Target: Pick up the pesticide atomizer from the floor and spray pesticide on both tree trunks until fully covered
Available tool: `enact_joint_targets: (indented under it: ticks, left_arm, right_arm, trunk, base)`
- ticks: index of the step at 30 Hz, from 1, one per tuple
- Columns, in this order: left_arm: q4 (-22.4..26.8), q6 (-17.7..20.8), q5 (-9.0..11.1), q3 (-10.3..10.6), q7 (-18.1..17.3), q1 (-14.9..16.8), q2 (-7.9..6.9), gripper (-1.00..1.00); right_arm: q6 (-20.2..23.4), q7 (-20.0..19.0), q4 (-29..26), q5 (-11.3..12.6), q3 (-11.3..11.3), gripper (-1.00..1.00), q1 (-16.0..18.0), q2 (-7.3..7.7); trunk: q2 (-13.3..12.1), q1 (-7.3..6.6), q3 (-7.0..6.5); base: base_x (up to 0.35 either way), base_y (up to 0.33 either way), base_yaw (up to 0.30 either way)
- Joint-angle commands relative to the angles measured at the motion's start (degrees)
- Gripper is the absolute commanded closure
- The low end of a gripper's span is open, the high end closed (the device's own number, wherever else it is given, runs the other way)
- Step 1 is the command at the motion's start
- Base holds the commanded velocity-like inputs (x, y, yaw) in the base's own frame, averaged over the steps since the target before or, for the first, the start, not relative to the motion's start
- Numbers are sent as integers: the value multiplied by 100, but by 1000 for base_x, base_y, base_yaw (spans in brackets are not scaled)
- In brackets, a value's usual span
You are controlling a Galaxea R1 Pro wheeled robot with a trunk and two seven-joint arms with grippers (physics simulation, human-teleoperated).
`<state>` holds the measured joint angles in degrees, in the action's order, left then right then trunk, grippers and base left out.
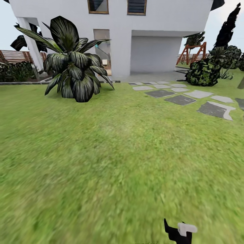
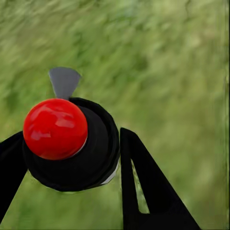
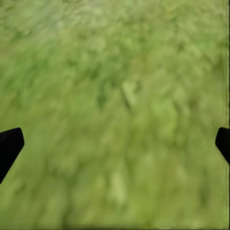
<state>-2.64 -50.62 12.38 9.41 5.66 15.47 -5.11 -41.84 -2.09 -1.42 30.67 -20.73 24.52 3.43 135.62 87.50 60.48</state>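
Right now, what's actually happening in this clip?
The robot is out on the grass lawn facing a white house, with a broad-leaved dark bush and stepping stones ahead. The left gripper holds the pesticide atomizer, a black body with a red top, its jaws closed on either side. The right gripper hangs open over bare grass. No thick tree trunk is in sight, so spraying has not begun.
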Motion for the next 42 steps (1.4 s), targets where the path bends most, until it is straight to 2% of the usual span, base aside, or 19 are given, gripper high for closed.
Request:
enact_joint_targets:
  ticks: [1,3,5,7,10,14,17,20,23,27,31,42]
  left_arm:
    - [0,-4,4,-4,-5,0,48,100]
    - [23,-13,-5,6,14,3,165,100]
    - [71,-43,-25,36,-5,7,204,100]
    - [181,-77,-32,29,-9,14,213,100]
    - [860,-93,-20,3,41,17,186,100]
    - [1140,-129,-46,62,4,18,217,100]
    - [1137,-143,-52,56,-23,12,106,100]
    - [1115,-117,-2,34,-43,9,-179,100]
    - [1102,-55,-10,28,-66,9,-271,100]
    - [1059,-41,41,-18,7,9,-275,100]
    - [937,-76,219,-21,89,9,-275,100]
    - [915,-115,198,17,-77,9,-245,100]
  right_arm:
    - [0,4,1,0,4,-100,0,4]
    - [0,1,2,-1,2,-100,1,8]
    - [0,-1,2,-6,0,-100,2,9]
    - [0,-1,2,-1,-1,-100,0,9]
    - [0,-2,2,0,1,-100,0,9]
    - [0,-2,2,-8,4,-100,0,9]
    - [0,-2,2,-8,0,-100,0,9]
    - [0,-22,2,-1,1,-100,1,9]
    - [0,-28,2,0,8,-100,0,27]
    - [0,-28,2,0,8,-100,0,33]
    - [0,-36,2,-8,3,-100,0,35]
    - [0,-26,-7,11,3,-100,3,69]
  trunk:
    - [0,0,0]
    - [0,0,0]
    - [0,0,0]
    - [0,0,0]
    - [0,0,0]
    - [0,0,0]
    - [0,0,0]
    - [0,0,0]
    - [0,0,0]
    - [0,0,0]
    - [0,0,0]
    - [0,0,-17]
  base:
    - [0,0,-300]
    - [0,0,-300]
    - [0,0,-300]
    - [0,0,-300]
    - [0,0,-300]
    - [0,0,-300]
    - [0,0,-300]
    - [0,0,-300]
    - [0,0,-300]
    - [0,0,-300]
    - [0,0,-300]
    - [0,0,-300]
